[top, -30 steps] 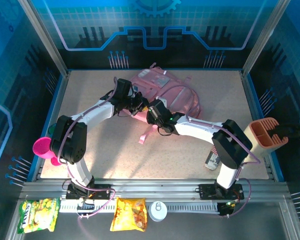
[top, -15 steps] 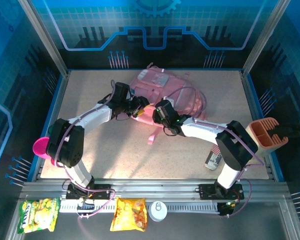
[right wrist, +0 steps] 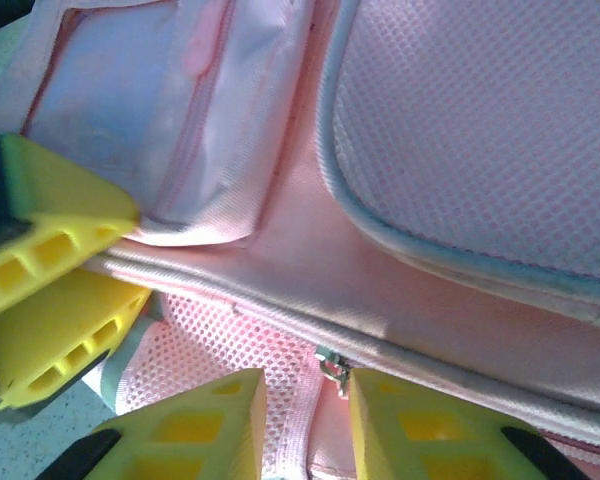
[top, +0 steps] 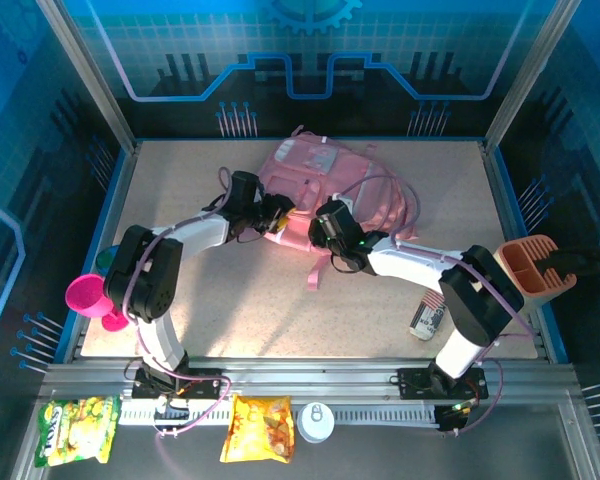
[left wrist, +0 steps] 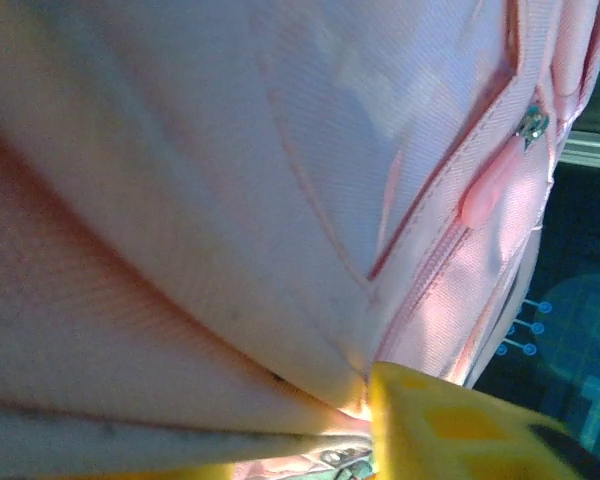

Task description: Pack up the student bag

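One thing dwarfs the rest: the student bag [top: 320,165], a large soft pink fabric backpack with whitish pocket panels. It lies flat on the speckled beige counter [top: 180,300] at about twelve o'clock from the arm bases. Its long axis runs roughly from ten o'clock to four o'clock.

The white-and-black left arm [top: 195,232] reaches in from seven o'clock and the matching right arm [top: 410,265] from four o'clock. Both end side by side at the bag's near edge, with the bag at twelve to one o'clock of each.

In the right wrist view the right jaws look partway open over the bag. Their yellow plastic fingertips [right wrist: 205,425] bracket a strip of pink mesh, and a small metal zip pull [right wrist: 330,368] sits in the gap at the seam.

The left jaws' yellow fingertips [right wrist: 50,235] show at nine o'clock in that view, close together, with the bag's piped seam running in between them. I cannot tell whether they grip it or are only closing round it.

The right arm is the nearer to the pull, so the coming move likely turns on it, with the left steadying the fabric.

Well apart from the bag stand a salmon plastic caddy [top: 530,268] at the counter's three o'clock edge and a magenta plastic cup [top: 83,295] at nine o'clock.
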